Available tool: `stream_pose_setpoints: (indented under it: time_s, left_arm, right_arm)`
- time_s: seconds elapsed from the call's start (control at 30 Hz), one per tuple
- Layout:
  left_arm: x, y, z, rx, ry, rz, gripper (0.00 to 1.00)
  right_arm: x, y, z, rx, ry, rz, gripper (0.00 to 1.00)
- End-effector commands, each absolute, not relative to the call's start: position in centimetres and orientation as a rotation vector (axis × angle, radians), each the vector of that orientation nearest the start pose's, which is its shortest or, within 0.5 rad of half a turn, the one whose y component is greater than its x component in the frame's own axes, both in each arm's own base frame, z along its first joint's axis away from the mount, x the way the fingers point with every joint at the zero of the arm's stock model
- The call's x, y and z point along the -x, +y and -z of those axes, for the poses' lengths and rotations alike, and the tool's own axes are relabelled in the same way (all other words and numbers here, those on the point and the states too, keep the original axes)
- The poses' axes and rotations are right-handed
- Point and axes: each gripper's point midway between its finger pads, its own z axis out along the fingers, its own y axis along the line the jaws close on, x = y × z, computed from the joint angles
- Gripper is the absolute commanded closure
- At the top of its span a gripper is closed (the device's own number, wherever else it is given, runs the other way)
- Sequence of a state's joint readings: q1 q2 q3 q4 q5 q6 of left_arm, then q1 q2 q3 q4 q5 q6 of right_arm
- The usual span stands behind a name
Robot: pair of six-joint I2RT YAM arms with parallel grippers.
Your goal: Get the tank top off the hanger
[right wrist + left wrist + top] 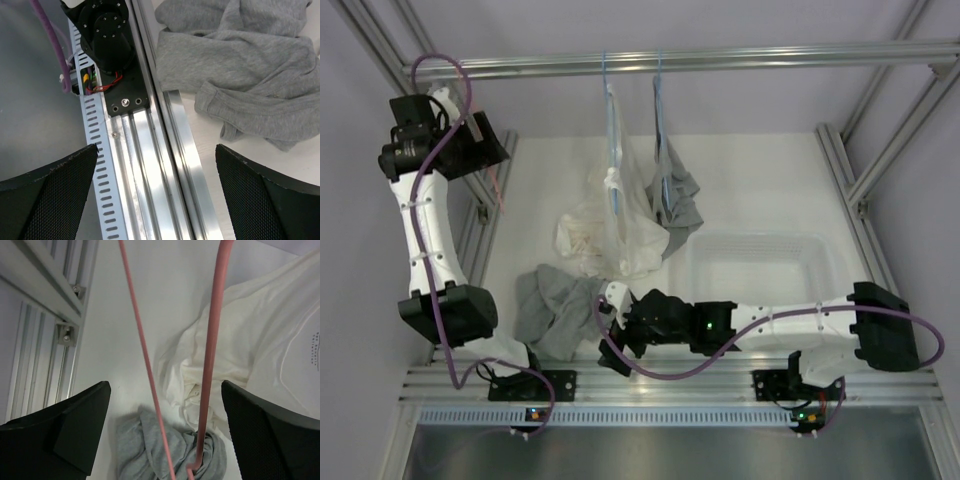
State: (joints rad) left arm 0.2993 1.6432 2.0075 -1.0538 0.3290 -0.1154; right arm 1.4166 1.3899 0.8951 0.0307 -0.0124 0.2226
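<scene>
Black mesh-faced fingers of the right gripper (156, 150) stand at their widest and hold nothing, over the ribbed aluminium frame rail (135, 165) at the near edge of the white table (540, 190). Just beyond that gripper, to its left, lies the crumpled grey jersey garment (240, 65). By its narrow bound edges it is probably the tank top. It rests flat on the table, on no hanger, and is bunched so that no long axis can be read.

Farther back, a pile of creamy white cloth (595, 235) touches the grey heap's far side and spreads toward mid-table. A clear plastic bin (820, 240) sits to its right.

Higher up, at far left, the left gripper (165, 387) points down at the table with its jaws wide. The two thin wires of a bare pink wire hanger (212, 365) pass between its fingers, touching neither so far as the wrist view shows. The hanger's long axis runs from the wrist downward, and its lower end hangs over the grey garment. What bears the hanger cannot be told.

Farthest back, two blue wire hangers (658, 100) hang from the aluminium crossbar (770, 55), one carrying pale cloth (617, 200) and the other a second grey garment (678, 200).

Judgement: the pink hanger is stripped, and the right arm is much the nearer to the fallen grey garment.
</scene>
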Motion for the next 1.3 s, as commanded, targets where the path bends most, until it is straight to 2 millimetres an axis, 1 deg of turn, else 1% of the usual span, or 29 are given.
stream_pose_setpoints:
  time_s: [0.0,0.03,0.07,0.13,0.17,0.23,0.27,0.3,0.37,0.4,0.43,0.47,0.5,0.53,0.57,0.63,0.67,0.7,0.73,0.77,0.8,0.83,0.87,0.9,0.97,1.13,1.17,1.23,1.27]
  left_arm:
    - [-37.5,6.8,-37.1,0.318,2.105,0.149,0.01]
    - [-37.0,6.7,-37.3,0.323,2.096,0.143,0.01]
    - [-35.6,6.5,-37.6,0.342,2.078,0.131,0.01]
    - [-34.1,6.4,-38.0,0.361,2.051,0.112,0.01]
    - [-32.3,6.4,-38.1,0.397,2.026,0.080,0.01]
    - [-30.5,6.7,-38.1,0.424,1.988,0.037,0.01]
    - [-28.5,6.6,-39.7,0.440,1.902,0.004,0.01]
    - [-27.6,6.4,-38.1,0.453,1.913,0.004,0.01]
    - [-25.8,5.9,-38.2,0.466,1.849,0.010,0.01]
    - [-23.7,4.9,-40.3,0.452,1.728,0.037,0.01]
    - [-21.9,3.5,-40.8,0.434,1.652,0.093,0.01]
    - [-20.9,3.2,-40.6,0.438,1.630,0.103,0.01]
    - [-20.2,2.3,-41.1,0.412,1.594,0.139,0.01]
    - [-19.5,1.8,-40.9,0.410,1.582,0.158,0.01]
    - [-18.1,1.2,-41.7,0.392,1.537,0.172,0.01]
    - [-16.8,0.5,-41.9,0.380,1.534,0.188,0.01]
    - [-15.8,0.4,-42.1,0.385,1.520,0.181,0.01]
    - [-15.1,0.4,-42.3,0.389,1.513,0.172,0.01]
    - [-14.3,1.2,-42.1,0.431,1.515,0.126,0.01]
    - [-12.8,1.5,-43.0,0.448,1.471,0.103,0.01]
    - [-12.0,2.1,-43.3,0.480,1.451,0.072,0.01]
    - [-11.1,3.1,-43.4,0.520,1.429,0.026,0.01]
    - [-9.9,3.2,-44.1,0.514,1.393,0.018,0.01]
    - [-9.4,3.4,-44.3,0.518,1.379,0.010,0.01]
    - [-8.7,3.5,-44.6,0.504,1.365,0.007,0.01]
    - [-9.4,3.2,-43.6,0.473,1.404,0.021,0.01]
    - [-9.6,3.0,-43.5,0.460,1.413,0.032,0.01]
    - [-9.9,3.0,-43.1,0.456,1.426,0.031,0.01]
    - [-9.9,3.0,-43.1,0.450,1.426,0.029,0.01]
  right_arm:
    - [-5.3,44.3,-19.3,1.228,1.702,-1.044,0.01]
    - [-5.4,44.5,-19.3,1.229,1.699,-1.040,0.01]
    - [-5.6,44.6,-19.2,1.230,1.699,-1.036,0.01]
    - [-5.9,45.2,-19.3,1.232,1.695,-1.029,0.01]
    - [-6.0,45.3,-19.2,1.235,1.692,-1.022,0.01]
    - [-6.2,46.0,-19.1,1.241,1.690,-1.017,0.01]
    - [-6.4,46.2,-18.9,1.245,1.691,-1.009,0.01]
    - [-7.0,46.7,-18.7,1.233,1.697,-0.992,0.01]
    - [-7.8,47.4,-18.4,1.218,1.703,-0.957,0.01]
    - [-8.3,48.0,-18.0,1.214,1.708,-0.934,0.01]
    - [-9.1,48.7,-17.6,1.207,1.715,-0.905,0.01]
    - [-9.4,48.7,-17.6,1.198,1.714,-0.892,0.01]
    - [-9.8,49.3,-17.2,1.191,1.722,-0.872,0.01]
    - [-10.2,49.6,-16.9,1.184,1.727,-0.857,0.01]
    - [-11.0,49.8,-16.7,1.171,1.727,-0.822,0.01]
    - [-12.0,50.7,-15.7,1.161,1.735,-0.775,0.07]
    - [-12.2,51.1,-14.1,1.209,1.732,-0.742,0.10]
    - [-12.5,51.8,-14.2,1.209,1.721,-0.734,0.10]
    - [-12.9,52.2,-13.9,1.206,1.726,-0.721,0.09]
    - [-13.6,52.4,-12.6,1.198,1.758,-0.712,0.07]
    - [-14.0,53.0,-12.9,1.187,1.761,-0.730,0.02]
    - [-14.3,53.3,-12.5,1.188,1.772,-0.743,0.01]
    - [-14.9,53.4,-11.1,1.195,1.797,-0.728,0.01]
    - [-15.3,53.9,-11.3,1.190,1.792,-0.725,0.01]
    - [-15.9,54.5,-9.8,1.236,1.790,-0.674,0.01]
    - [-16.8,55.2,-6.8,1.275,1.809,-0.588,0.00]
    - [-16.7,55.4,-5.6,1.298,1.827,-0.579,0.01]
    - [-16.2,55.5,-4.3,1.329,1.843,-0.581,0.01]
    - [-15.5,55.6,-3.1,1.352,1.850,-0.568,0.01]
